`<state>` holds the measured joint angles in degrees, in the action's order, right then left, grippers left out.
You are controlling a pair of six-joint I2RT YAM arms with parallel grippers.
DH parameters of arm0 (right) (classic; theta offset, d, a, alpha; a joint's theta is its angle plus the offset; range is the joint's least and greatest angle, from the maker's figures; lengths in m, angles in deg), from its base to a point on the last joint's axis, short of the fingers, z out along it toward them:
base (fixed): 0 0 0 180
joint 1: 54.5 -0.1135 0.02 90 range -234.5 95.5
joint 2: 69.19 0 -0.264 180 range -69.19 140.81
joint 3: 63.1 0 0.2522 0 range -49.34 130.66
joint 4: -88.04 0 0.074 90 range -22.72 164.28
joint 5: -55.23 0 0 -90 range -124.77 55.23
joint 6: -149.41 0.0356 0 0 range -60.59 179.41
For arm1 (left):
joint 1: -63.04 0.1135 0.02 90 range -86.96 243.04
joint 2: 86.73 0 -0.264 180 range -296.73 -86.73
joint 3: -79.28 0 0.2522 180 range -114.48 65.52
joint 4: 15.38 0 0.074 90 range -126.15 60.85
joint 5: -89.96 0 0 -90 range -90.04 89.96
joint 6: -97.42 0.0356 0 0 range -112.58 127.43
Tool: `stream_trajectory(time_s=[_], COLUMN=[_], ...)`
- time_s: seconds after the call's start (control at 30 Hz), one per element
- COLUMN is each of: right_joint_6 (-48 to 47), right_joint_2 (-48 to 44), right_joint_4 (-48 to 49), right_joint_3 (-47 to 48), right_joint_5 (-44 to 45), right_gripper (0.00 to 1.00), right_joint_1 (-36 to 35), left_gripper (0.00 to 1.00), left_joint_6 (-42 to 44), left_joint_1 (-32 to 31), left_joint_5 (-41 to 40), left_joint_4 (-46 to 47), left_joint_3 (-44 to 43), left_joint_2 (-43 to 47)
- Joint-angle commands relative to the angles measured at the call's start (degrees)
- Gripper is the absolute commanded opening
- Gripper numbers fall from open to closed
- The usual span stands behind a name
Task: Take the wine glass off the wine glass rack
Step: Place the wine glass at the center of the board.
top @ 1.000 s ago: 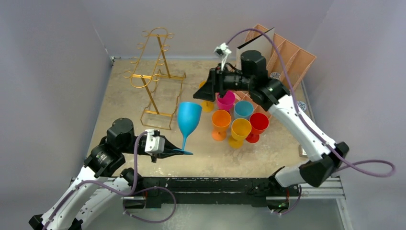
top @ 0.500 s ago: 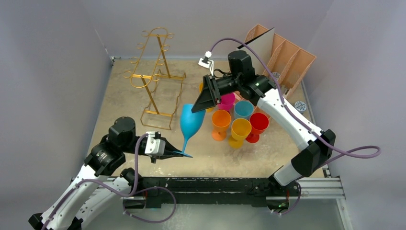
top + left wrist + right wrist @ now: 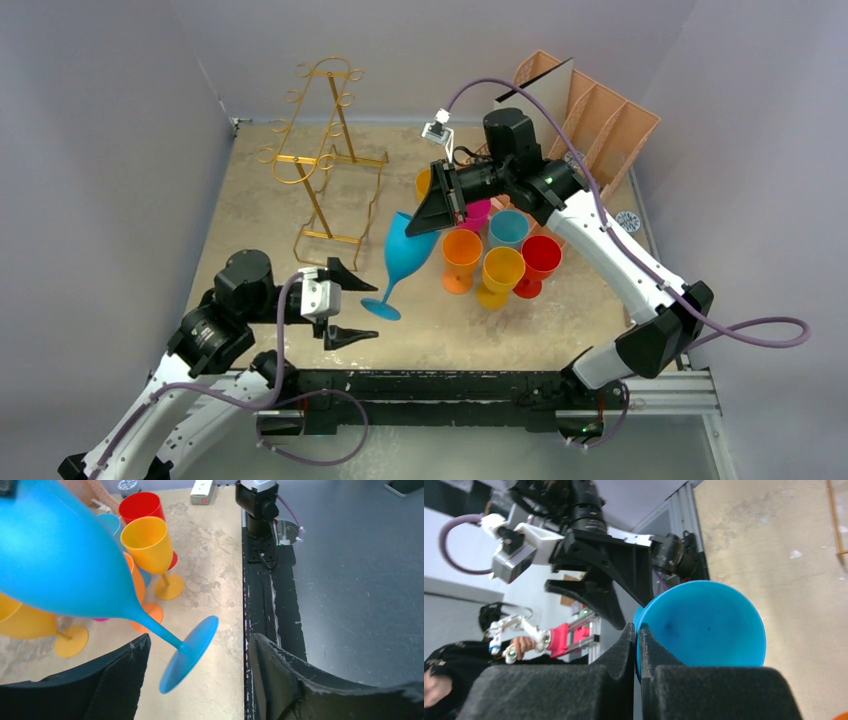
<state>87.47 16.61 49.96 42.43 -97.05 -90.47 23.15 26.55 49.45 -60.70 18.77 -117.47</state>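
Two-armed handling of blue glass (image 3: 405, 255): pinched at rim by right gripper (image 3: 412, 226), flanked at foot by left gripper (image 3: 357, 308), spread apart; clear of rack (image 3: 310, 160).

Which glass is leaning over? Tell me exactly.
The big blue glass, its rim pinched by the right gripper. The orange, yellow, red, pink and pale blue glasses beside it all stand upright.

Blue wine glass (image 3: 405, 255) off-rack, tilted, rim up toward far right, foot low, just right of the base of the upright gold wire rack (image 3: 300, 160).
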Motion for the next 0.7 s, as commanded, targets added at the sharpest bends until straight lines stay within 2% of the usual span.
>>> stream_trajectory(time_s=[0.0,0.1,0.23,0.33,0.47,0.53,0.67], right_joint_6=[-5.97,-9.19,-20.30,-24.14,-25.22,-26.24,-25.17], right_joint_2=[-1.62,-1.34,-1.56,-1.23,0.13,1.60,4.61], right_joint_4=[-4.19,-6.38,-7.36,-0.15,10.06,11.92,16.53], right_joint_3=[2.05,2.16,-0.19,-5.88,-13.22,-15.16,-18.14], right_joint_5=[9.93,17.74,34.07,43.44,57.27,59.79,57.95], right_gripper=[0.00,0.00,0.00,0.00,0.00,0.00,0.00], right_joint_1=[-0.16,-1.09,-8.17,-11.46,-12.23,-12.37,-12.60], left_gripper=[0.74,0.79,0.82,0.84,0.86,0.87,0.88], left_joint_6=[-3.39,-4.61,-10.01,-15.12,-21.38,-24.15,-28.11], left_joint_1=[0.10,0.10,0.02,0.10,0.08,0.04,0.03], left_joint_5=[-8.30,-13.92,-26.18,-32.65,-34.47,-35.42,-39.25], left_joint_4=[-4.50,-9.79,-14.32,-13.64,-11.80,-10.89,-10.72], left_joint_3=[-3.88,-6.15,-9.18,-9.68,-9.02,-8.25,-7.47], left_joint_2=[2.04,2.86,2.67,1.97,0.19,-0.57,-0.59])
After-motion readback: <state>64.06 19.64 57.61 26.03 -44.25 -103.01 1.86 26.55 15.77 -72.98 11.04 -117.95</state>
